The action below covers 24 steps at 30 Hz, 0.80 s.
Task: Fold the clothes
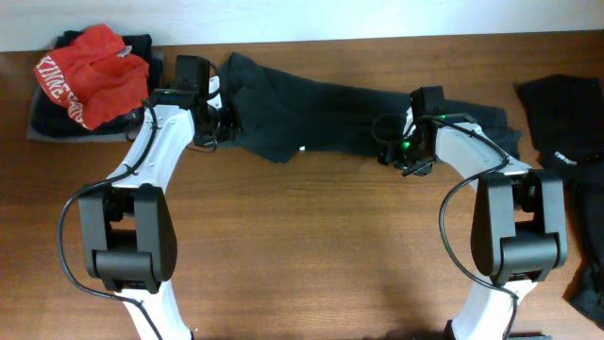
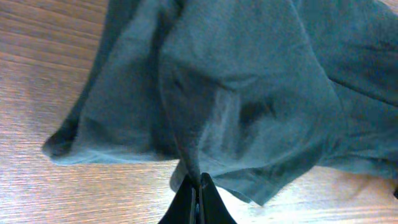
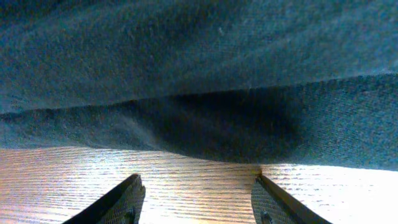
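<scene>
While the left end effector (image 2: 199,186) is pinched tight on the teal-grey T-shirt (image 2: 249,93), with a crease of cloth running down into its closed tips, the right end effector (image 3: 198,179) stands partly spread with nothing between its fingers. It sits low over bare wood, and the shirt's near edge lies just ahead of it, lifted a little off the bench (image 1: 302,246).

Seen from overhead, that shirt lies in a long band across the far half of the bench, between the two arms. The left arm grips it at its left end, and the right arm waits at its near edge towards the right end. Its middle and right part lie flat, folded lengthwise, and the left part is bunched and lapped over itself. I judge this garment to be partly folded already: its left end needs straightening before another fold can be laid.

Farther out, a black T-shirt (image 1: 566,123) with white lettering lies loose at the right edge, partly out of view and plainly unfolded. In the far left corner a red garment (image 1: 94,71) lies crumpled on a dark stack (image 1: 47,123). Whether that stack is finished work cannot be told. Most of the task looks undone.
</scene>
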Available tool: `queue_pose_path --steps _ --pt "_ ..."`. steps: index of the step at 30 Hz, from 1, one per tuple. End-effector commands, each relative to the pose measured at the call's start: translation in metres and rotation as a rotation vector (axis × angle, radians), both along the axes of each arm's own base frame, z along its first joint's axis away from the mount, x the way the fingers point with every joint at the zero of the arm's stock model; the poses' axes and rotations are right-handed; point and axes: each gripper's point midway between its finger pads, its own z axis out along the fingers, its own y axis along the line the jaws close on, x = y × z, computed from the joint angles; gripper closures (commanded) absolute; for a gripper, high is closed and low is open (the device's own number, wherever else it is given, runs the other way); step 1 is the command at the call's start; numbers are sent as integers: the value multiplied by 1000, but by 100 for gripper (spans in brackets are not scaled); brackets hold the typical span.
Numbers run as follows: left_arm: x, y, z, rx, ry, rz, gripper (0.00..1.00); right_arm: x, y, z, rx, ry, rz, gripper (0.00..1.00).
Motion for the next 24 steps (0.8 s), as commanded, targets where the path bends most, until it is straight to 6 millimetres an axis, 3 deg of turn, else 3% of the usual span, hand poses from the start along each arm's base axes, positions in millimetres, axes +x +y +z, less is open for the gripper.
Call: queue_pose_path --steps 1,9,16,24 --pt "6 -3 24 -38 -51 -6 99 -6 0 -7 -15 19 -6 40" --pt "27 -8 37 -87 -137 33 99 -6 0 -7 -15 19 -6 40" --pt "62 -19 67 -185 -301 69 99 -3 1 -6 -13 2 -6 41" --pt "88 -31 93 -184 -463 68 99 -5 0 -9 -13 4 -6 41"
